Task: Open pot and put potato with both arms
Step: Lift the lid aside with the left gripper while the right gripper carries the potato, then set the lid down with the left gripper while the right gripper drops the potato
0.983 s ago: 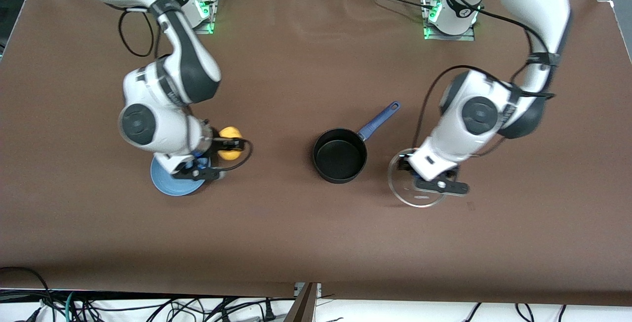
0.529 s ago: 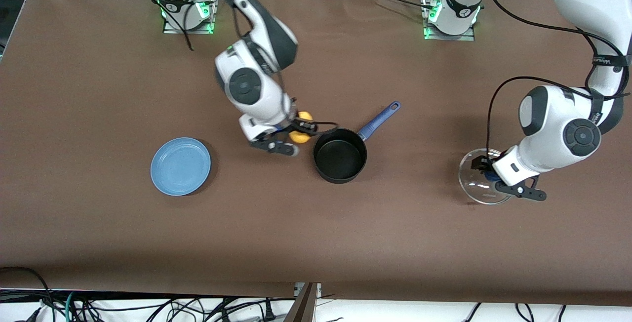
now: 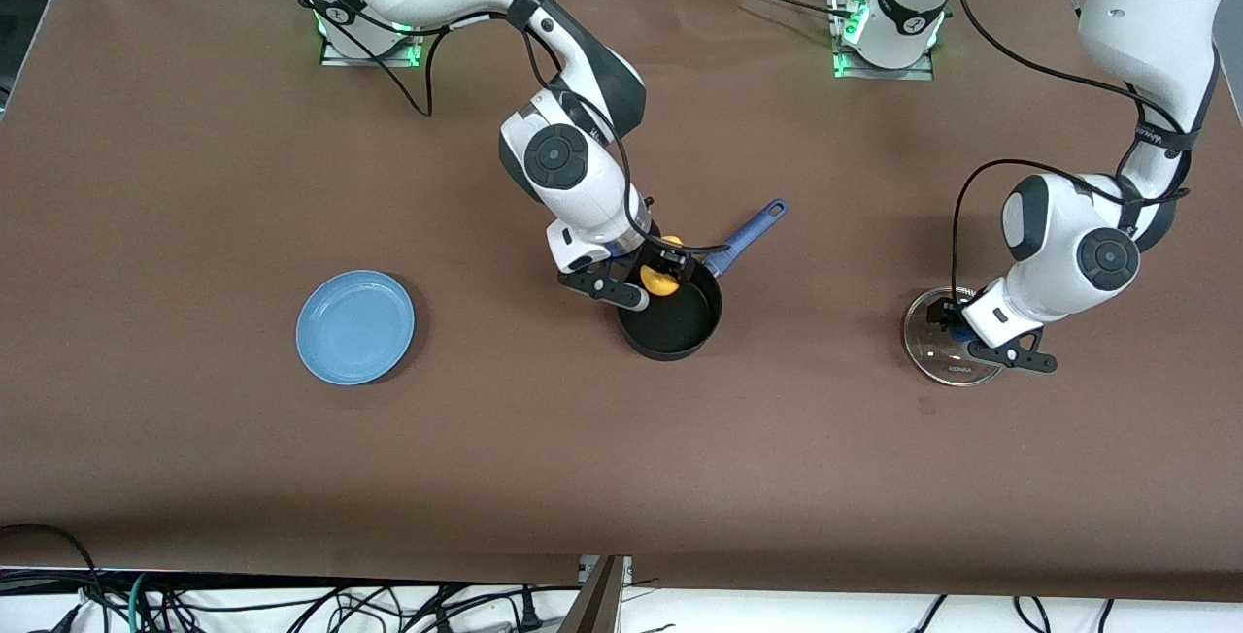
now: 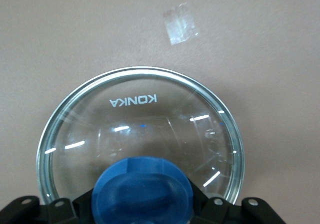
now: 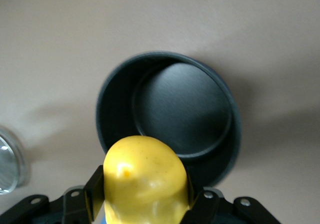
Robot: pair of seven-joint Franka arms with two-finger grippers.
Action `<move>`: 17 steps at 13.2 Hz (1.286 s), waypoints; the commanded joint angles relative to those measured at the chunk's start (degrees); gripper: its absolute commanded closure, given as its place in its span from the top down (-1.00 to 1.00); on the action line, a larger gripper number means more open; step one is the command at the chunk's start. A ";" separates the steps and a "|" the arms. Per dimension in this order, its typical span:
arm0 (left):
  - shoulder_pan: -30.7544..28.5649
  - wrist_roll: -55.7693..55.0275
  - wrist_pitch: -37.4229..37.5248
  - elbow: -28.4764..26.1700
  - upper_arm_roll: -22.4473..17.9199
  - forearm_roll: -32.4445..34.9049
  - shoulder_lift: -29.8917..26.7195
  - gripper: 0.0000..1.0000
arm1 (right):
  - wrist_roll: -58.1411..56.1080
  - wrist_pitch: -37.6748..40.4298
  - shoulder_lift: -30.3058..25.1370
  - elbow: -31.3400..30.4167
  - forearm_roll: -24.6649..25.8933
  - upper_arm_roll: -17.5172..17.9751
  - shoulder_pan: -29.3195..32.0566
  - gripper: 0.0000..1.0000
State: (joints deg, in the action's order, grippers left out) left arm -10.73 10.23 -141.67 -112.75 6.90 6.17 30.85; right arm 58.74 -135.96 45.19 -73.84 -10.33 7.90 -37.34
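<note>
A: Where is the potato (image 3: 661,279) held at this point?

B: It is pinched between the fingers of the right gripper (image 3: 666,269), which is poised over the pot (image 3: 672,320), at about the eleven o'clock edge of the opening as the front view shows it. In the right wrist view the potato (image 5: 145,180) is seen clamped on both sides, with the empty black bowl of the pot (image 5: 182,114) just past it.

A: And the lid?

B: The glass lid (image 3: 949,350) has been brought by the left gripper (image 3: 957,330) to the left arm's end of the desk (image 3: 621,458), at about three o'clock from the pot and well apart from it. The blue knob (image 4: 144,188) is between the fingers. Whether the rim is resting on the desk or just above it cannot be told.

A: How should the drop be done well?

B: The potato should be brought nearer the middle of the opening before anything is released, since it is judged to sit close to the rim now. It should be lowered into the bowl, and the fingers spread only once it is low, so that a bounce off the rim is avoided. The blue handle (image 3: 746,236), pointing to about one o'clock, should be kept clear of the wrist and cable.

A: Is anything else on the desk?

B: A light-blue plate (image 3: 355,326) is lying bare at about nine o'clock from the pot, well apart from it.
</note>
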 commanded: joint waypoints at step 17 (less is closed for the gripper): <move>0.18 -0.99 47.43 18.44 -3.29 -8.28 -22.58 1.00 | -8.10 16.48 -12.12 -2.01 -0.04 -13.24 2.36 1.00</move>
State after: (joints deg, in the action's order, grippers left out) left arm -11.34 10.05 -98.68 -97.38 5.05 -1.14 8.65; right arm 52.38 -123.09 38.23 -72.18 -10.20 -3.16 -34.91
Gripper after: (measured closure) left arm 0.000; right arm 0.000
